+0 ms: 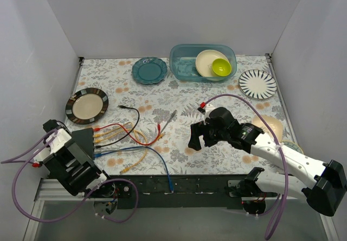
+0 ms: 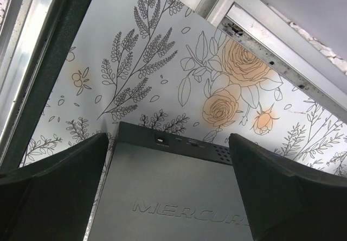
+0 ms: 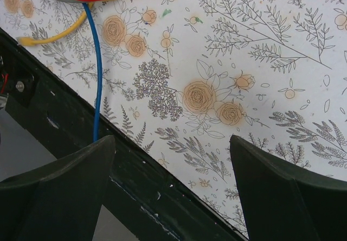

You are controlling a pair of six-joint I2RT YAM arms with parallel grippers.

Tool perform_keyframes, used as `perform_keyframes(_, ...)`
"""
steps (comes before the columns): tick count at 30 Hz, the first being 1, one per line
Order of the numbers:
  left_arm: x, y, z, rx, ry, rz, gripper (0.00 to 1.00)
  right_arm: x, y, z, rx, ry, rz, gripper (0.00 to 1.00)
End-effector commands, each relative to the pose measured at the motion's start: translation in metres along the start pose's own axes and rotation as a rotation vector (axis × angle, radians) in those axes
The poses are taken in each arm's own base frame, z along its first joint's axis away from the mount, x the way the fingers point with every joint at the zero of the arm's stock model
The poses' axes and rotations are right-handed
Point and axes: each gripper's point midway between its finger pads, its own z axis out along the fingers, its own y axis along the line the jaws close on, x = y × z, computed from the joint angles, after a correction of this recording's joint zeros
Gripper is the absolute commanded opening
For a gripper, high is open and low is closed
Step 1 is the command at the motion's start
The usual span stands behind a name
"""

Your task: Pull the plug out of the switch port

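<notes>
Left pincer [image 2: 168,143] straddles switch box [image 1: 83,139] at near-left of tabletop [image 1: 217,94]; right pincer [image 3: 172,143] hangs open mid-table
Left fingers [image 2: 59,181] stand apart, one on each side of the box's lettered top; whether they press its sides I cannot tell. Red, yellow, black and blue cables [image 1: 138,138] fan out from the box's right-hand edge, where the plugs [image 1: 97,141] sit in a row. The switch port is somewhere in that row; which socket cannot be told. Right pincer hovers above the flowered tabletop near the dark front rail [image 3: 135,189], fingers wide apart, holding nothing; a blue cable [image 3: 96,78] runs toward the rail close by one finger
</notes>
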Motion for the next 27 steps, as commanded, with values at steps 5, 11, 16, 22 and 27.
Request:
perform_keyframes(5,0.062,0.011,0.017,-0.004,0.28,0.093,0.88,-0.004,0.004,0.006,-0.015,-0.014,0.015,0.94)
perform_keyframes(11,0.086,0.011,-0.011,0.127,0.305,0.237,0.8,-0.014,0.007,0.014,-0.02,-0.02,0.014,0.94)
perform_keyframes(16,0.112,0.021,-0.033,0.16,0.326,0.337,0.77,-0.024,0.01,0.017,-0.017,-0.035,0.004,0.94)
perform_keyframes(22,0.139,0.027,-0.055,0.221,0.372,0.439,0.75,-0.036,0.008,0.014,0.009,-0.074,-0.006,0.94)
perform_keyframes(27,0.16,0.029,-0.073,0.268,0.401,0.535,0.73,-0.039,0.007,0.01,0.016,-0.096,0.002,0.94)
